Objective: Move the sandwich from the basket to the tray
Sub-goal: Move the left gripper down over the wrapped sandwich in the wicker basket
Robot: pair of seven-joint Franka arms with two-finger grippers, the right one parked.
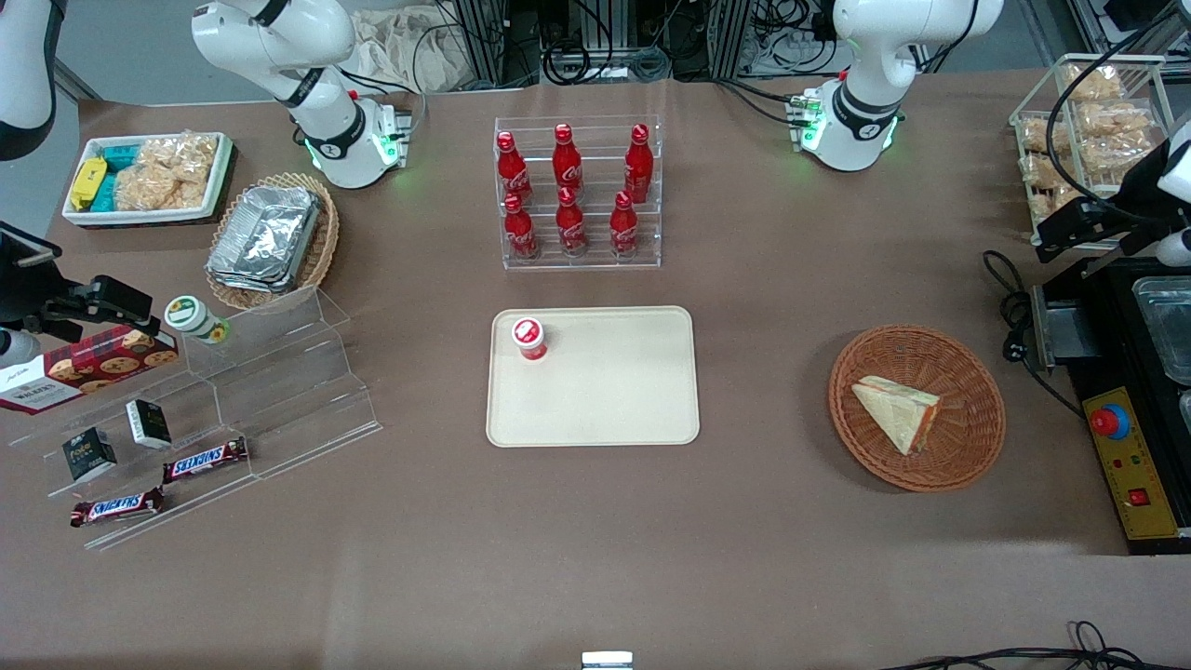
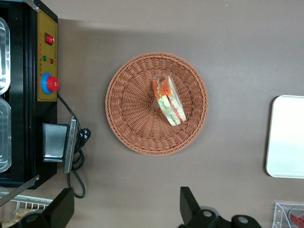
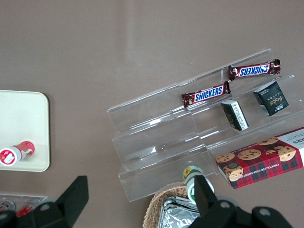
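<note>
The sandwich (image 1: 901, 412) (image 2: 168, 100), a wrapped wedge with orange-red filling along its cut edge, lies in the round woven basket (image 1: 856, 372) (image 2: 128, 109). The beige tray (image 1: 605, 400) (image 2: 287, 137) sits mid-table, beside the basket toward the parked arm's end. My left gripper (image 1: 1065, 233) (image 2: 126, 209) hangs high over the working arm's end of the table, farther from the front camera than the basket. It is open, with its fingers (image 2: 190, 204) wide apart over bare table and nothing between them. It touches neither the basket nor the sandwich.
A small red-capped cup (image 1: 529, 338) stands on the tray's corner. A black machine with a red button (image 1: 1130, 447) (image 2: 28, 95) and its cable (image 2: 76, 156) sit close beside the basket. A rack of red bottles (image 1: 577, 191) stands farther back than the tray.
</note>
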